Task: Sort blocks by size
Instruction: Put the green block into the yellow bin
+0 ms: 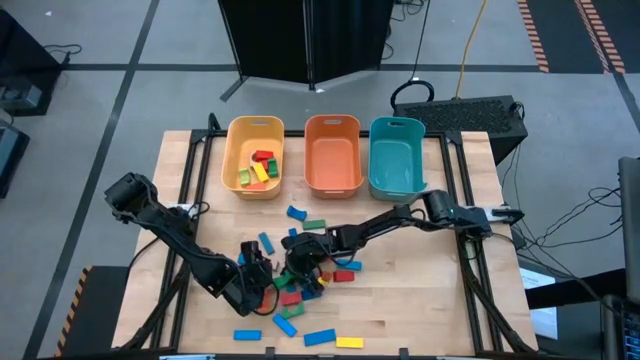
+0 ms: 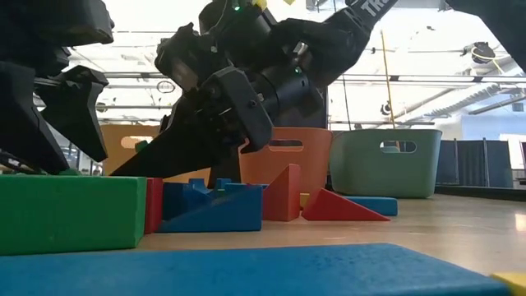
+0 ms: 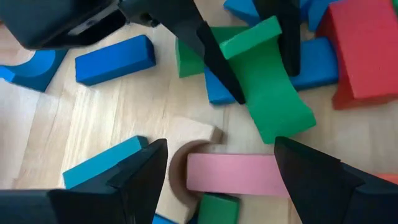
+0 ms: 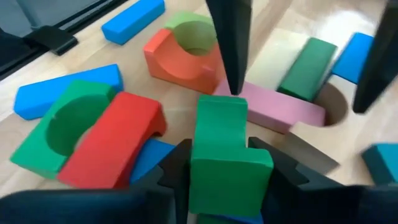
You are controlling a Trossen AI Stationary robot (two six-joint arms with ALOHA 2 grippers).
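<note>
Near the counter's (image 1: 420, 310) front edge, the blocks (image 1: 300, 285) lie heaped. Over the heap the right claw (image 4: 217, 165) grips a green block (image 4: 227, 158) between its fingers, just beside a pink bar (image 4: 277, 106). Facing it, the left claw (image 3: 221, 165) hangs spread and empty. Farther back stand yellow (image 1: 254, 157), orange (image 1: 332, 152) and teal bins (image 1: 397, 156).

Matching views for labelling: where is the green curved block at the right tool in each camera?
High: hidden under the right tool, mid-pile.
Low: cannot pick it out.
Left wrist: green curved block, right of centre, between the right tool's fingers.
Right wrist: bottom centre, between that tool's own fingers.
Shared landmark: pink bar beside it.
</note>
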